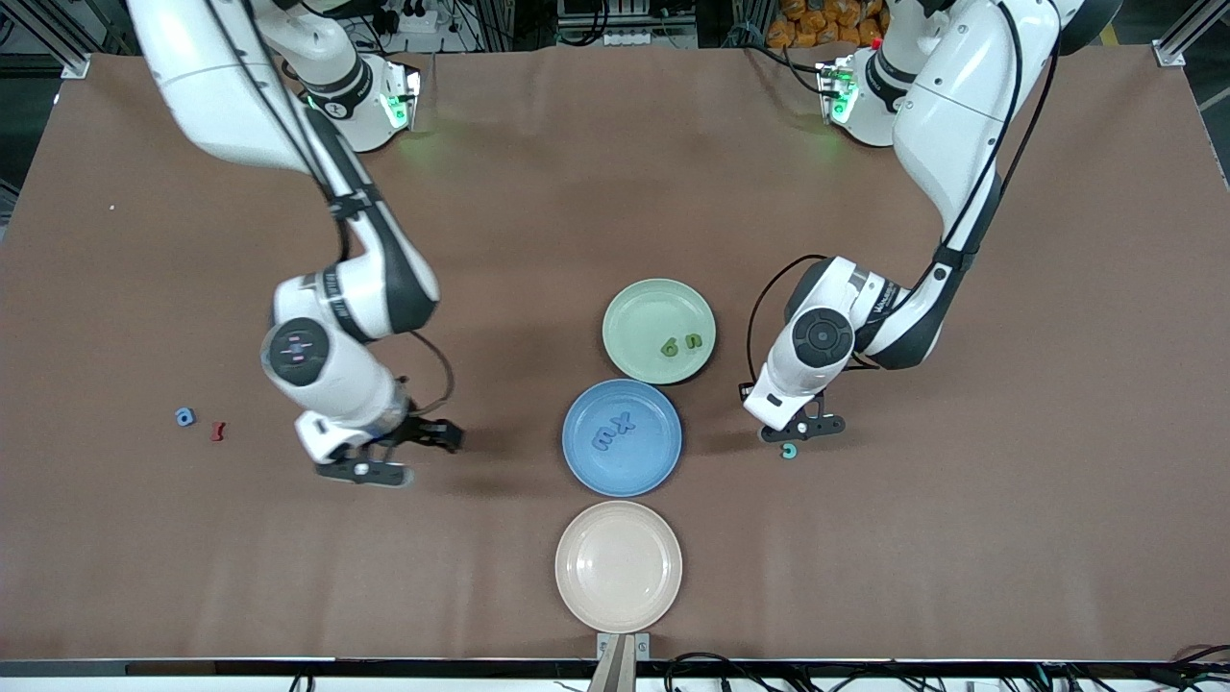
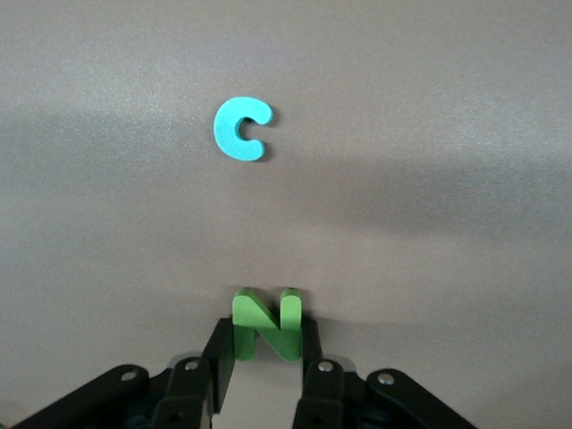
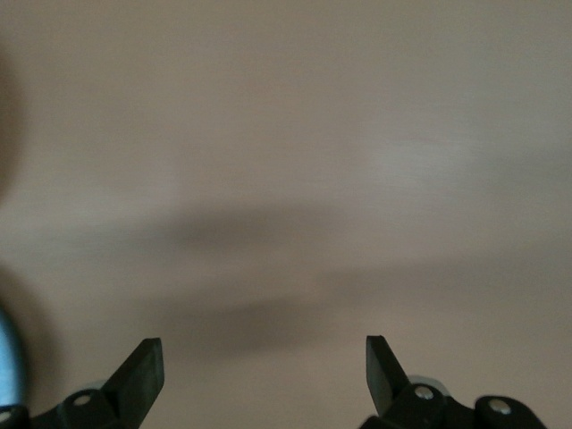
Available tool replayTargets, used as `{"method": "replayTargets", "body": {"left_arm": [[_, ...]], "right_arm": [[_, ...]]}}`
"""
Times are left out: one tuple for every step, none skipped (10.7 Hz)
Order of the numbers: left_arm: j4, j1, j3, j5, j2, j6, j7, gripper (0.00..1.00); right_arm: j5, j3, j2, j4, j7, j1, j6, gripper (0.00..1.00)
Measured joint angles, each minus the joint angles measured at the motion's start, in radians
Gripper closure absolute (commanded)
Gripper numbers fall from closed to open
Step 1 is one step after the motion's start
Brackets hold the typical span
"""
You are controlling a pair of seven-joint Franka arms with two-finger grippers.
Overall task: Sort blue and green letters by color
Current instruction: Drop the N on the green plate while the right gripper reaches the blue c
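Observation:
My left gripper (image 1: 803,429) (image 2: 266,332) is down at the table, beside the plates toward the left arm's end, shut on a green letter N (image 2: 268,322) that stands between its fingers. A light blue letter C (image 1: 790,450) (image 2: 242,129) lies on the table just nearer the front camera than the gripper. The green plate (image 1: 639,312) holds two green letters (image 1: 681,343). Two blue letters (image 1: 615,432) lie in the blue plate (image 1: 634,469). Another blue letter (image 1: 184,416) lies toward the right arm's end. My right gripper (image 1: 421,456) (image 3: 265,357) hangs open over bare table with nothing between its fingers.
A beige plate (image 1: 619,565) with nothing in it sits nearest the front camera, in line with the other two plates. A dark red letter (image 1: 218,432) lies beside the lone blue letter. Brown table surface (image 1: 961,538) spreads around.

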Motion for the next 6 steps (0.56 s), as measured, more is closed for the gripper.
{"method": "replayTargets", "body": {"left_arm": [[-0.001, 0.001, 0.000, 0.000, 0.000, 0.002, 0.000, 1.00], [-0.001, 0.002, 0.000, 0.000, -0.005, 0.004, 0.000, 1.00], [0.000, 0.002, -0.003, -0.001, -0.014, 0.004, -0.001, 1.00], [0.001, 0.003, -0.016, -0.010, -0.029, 0.004, -0.013, 1.00], [0.001, 0.003, -0.039, -0.016, -0.045, 0.004, -0.039, 1.00], [0.001, 0.001, -0.062, -0.017, -0.059, 0.003, -0.074, 1.00]], "right_arm": [[-0.001, -0.015, -0.033, -0.043, -0.011, -0.040, -0.018, 0.00], [-0.013, -0.026, -0.063, -0.086, -0.014, -0.080, -0.020, 0.00], [-0.022, -0.038, -0.092, -0.121, -0.014, -0.117, -0.020, 0.00], [-0.024, -0.050, -0.119, -0.153, -0.015, -0.151, -0.020, 0.00], [-0.026, -0.060, -0.144, -0.187, -0.015, -0.185, -0.020, 0.00], [-0.028, -0.074, -0.166, -0.219, -0.015, -0.213, -0.020, 0.00]]}}
